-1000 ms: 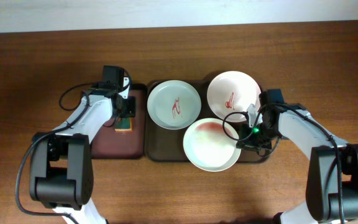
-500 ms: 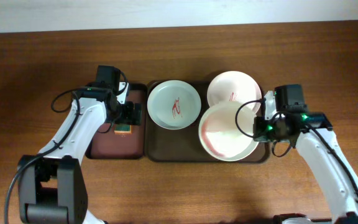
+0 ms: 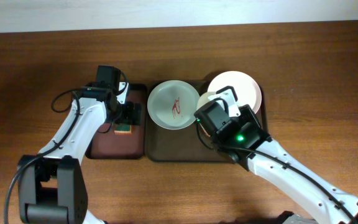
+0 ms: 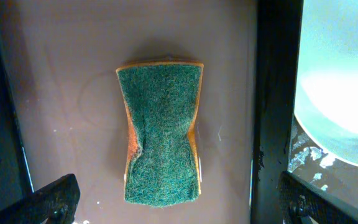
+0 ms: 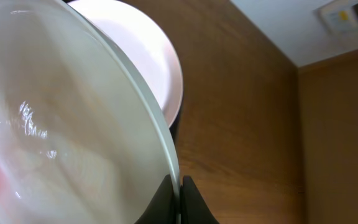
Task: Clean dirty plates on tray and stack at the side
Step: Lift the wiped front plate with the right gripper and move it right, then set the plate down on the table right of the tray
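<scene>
So the right gripper [image 5: 178, 194] is pinched on the rim of the lifted plate [image 5: 73, 124], holding it tilted above the tray [image 3: 166, 148]. There's a faint pink film on it. The left gripper [image 4: 182, 202] hangs spread wide over the sponge [image 4: 161, 134] on the maroon tray [image 4: 61, 93], not touching it. The greenish plate [image 3: 173, 104] has its red smear, and the back plate [image 3: 244, 84] is partly hidden. Nothing's stacked at the side, so I'd say early days.
</scene>
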{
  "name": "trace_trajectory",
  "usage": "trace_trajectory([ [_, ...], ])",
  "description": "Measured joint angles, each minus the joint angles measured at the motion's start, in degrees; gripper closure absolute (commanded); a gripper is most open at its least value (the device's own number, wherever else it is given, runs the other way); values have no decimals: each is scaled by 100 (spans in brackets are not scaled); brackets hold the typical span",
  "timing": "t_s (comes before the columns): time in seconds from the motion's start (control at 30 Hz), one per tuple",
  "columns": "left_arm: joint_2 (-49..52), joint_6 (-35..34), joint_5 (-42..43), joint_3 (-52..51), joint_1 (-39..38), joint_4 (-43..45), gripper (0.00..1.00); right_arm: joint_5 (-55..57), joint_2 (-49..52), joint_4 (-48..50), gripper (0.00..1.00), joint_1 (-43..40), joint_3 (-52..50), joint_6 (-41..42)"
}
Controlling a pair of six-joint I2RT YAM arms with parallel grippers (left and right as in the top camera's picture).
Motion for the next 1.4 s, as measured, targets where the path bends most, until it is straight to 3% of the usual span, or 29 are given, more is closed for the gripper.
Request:
trace_trajectory([
  [0.23, 0, 0, 2, 0, 0, 28, 1, 1543, 173, 195, 96, 372, 0, -291],
  [0.43, 0, 0, 2, 0, 0, 28, 1, 1250, 173, 310, 96, 107, 2, 59],
  [0.53, 0, 0, 13, 0, 0, 37, 1, -494, 192, 258, 96, -1368, 31, 761],
  [0.67, 0, 0, 20, 0, 0, 48, 1, -3484, 195, 289, 96, -4168, 59, 1084],
  [0.73, 0, 0, 17, 0, 0, 46, 1, -4275, 195, 245, 96, -5740, 66, 1115],
  [0.87, 0, 0, 17, 0, 0, 44, 1, -4723, 304, 280, 96, -6953, 63, 1145],
  [1.0, 0, 0, 17, 0, 0, 42, 1, -4811, 1314, 693, 95, -7003, 63, 1163],
  [1.03, 0, 0, 17, 0, 0, 42, 1, -4811, 1508, 778, 88, -7007, 63, 1161],
  [1.07, 0, 0, 17, 0, 0, 44, 1, -4815, 1578, 809, 71, -7007, 63, 1172],
  [1.1, 0, 0, 17, 0, 0, 44, 1, -4857, 1587, 855, 62, -7007, 63, 1088],
  [1.23, 0, 0, 17, 0, 0, 44, 0, -5825, 1495, 772, 55, -6970, 149, 649],
  [1.3, 0, 0, 17, 0, 0, 44, 1, -6415, 1237, 400, 53, -6476, 348, 369],
  [1.4, 0, 0, 15, 0, 0, 44, 1, -6857, 1093, 293, 51, -4699, 531, 133],
])
